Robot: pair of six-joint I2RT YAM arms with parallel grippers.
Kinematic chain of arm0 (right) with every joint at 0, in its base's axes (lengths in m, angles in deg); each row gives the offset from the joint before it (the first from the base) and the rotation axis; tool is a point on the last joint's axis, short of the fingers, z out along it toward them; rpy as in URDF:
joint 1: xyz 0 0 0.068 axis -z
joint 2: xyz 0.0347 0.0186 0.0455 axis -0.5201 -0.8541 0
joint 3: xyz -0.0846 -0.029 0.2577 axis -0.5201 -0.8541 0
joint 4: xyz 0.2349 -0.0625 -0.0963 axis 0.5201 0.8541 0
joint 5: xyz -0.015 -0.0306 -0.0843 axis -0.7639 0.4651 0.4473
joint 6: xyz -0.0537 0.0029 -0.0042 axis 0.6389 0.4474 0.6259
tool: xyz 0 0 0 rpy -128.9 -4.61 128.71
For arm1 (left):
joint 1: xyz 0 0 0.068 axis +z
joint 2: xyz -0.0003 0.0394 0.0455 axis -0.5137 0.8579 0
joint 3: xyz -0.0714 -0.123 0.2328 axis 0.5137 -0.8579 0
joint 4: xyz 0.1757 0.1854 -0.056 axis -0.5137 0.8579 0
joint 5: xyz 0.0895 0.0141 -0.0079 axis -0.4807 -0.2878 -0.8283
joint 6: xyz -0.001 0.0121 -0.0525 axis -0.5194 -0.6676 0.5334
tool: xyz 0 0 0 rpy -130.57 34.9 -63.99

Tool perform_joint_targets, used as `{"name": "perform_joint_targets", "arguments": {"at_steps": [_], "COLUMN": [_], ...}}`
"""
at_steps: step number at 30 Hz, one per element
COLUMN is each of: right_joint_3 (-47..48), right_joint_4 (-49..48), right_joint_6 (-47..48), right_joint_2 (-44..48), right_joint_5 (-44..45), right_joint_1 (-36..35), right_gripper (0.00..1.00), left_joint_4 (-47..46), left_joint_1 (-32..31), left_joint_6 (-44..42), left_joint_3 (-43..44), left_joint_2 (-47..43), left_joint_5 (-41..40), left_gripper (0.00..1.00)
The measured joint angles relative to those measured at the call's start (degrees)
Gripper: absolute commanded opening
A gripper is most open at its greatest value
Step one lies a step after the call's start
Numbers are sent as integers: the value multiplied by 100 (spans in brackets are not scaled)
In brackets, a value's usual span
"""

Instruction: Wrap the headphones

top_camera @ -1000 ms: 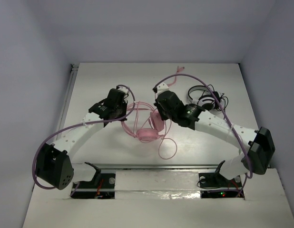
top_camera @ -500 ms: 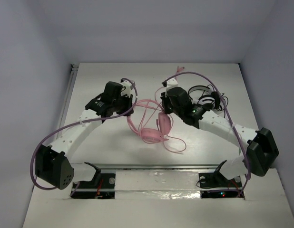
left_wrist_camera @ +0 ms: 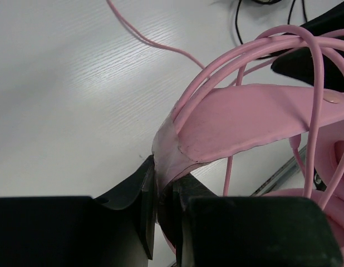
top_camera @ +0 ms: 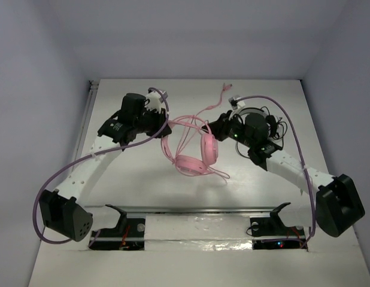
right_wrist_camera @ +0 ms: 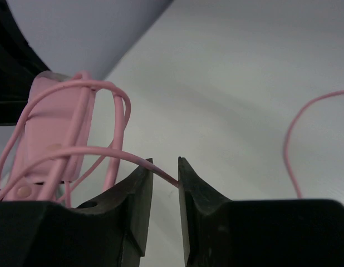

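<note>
The pink headphones (top_camera: 194, 161) hang above the table's middle, ear cups low, with several turns of pink cable (top_camera: 184, 133) round the headband. My left gripper (top_camera: 163, 123) is shut on the headband's (left_wrist_camera: 244, 119) left end and holds it up; its jaws (left_wrist_camera: 165, 179) pinch the band's edge. My right gripper (top_camera: 220, 128) is just right of the headband (right_wrist_camera: 52, 139). Its jaws (right_wrist_camera: 164, 164) stand a little apart, and the cable (right_wrist_camera: 105, 151) runs between them, touching the right finger. The cable's plug end (top_camera: 224, 88) lies at the back.
Black-and-white headphones (top_camera: 258, 121) with a thin black cable (left_wrist_camera: 239, 22) lie right behind my right gripper. A loose loop of pink cable (top_camera: 220, 174) trails on the table in front of the ear cups. A metal rail (top_camera: 197, 210) runs along the near edge.
My left gripper has moved back and slightly right, lifting the headband. My right gripper has moved up, and the loose cable loop on the table has shrunk.
</note>
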Motion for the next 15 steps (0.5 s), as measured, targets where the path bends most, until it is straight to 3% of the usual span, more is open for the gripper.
{"name": "perform_joint_targets", "arguments": {"at_steps": [7, 15], "right_joint_3": [-433, -977], "right_joint_4": [-1438, -2826], "right_joint_6": [-850, -1626], "right_joint_2": [-535, -1270], "right_joint_5": [-1169, -1499], "right_joint_1": [144, 142], "right_gripper": [43, 47], "left_joint_4": [-199, -284], "left_joint_1": [144, 387], "left_joint_6": [334, 772], "left_joint_3": [173, 962], "left_joint_2": [-39, -22], "left_joint_5": [476, 833], "left_gripper": [0, 0]}}
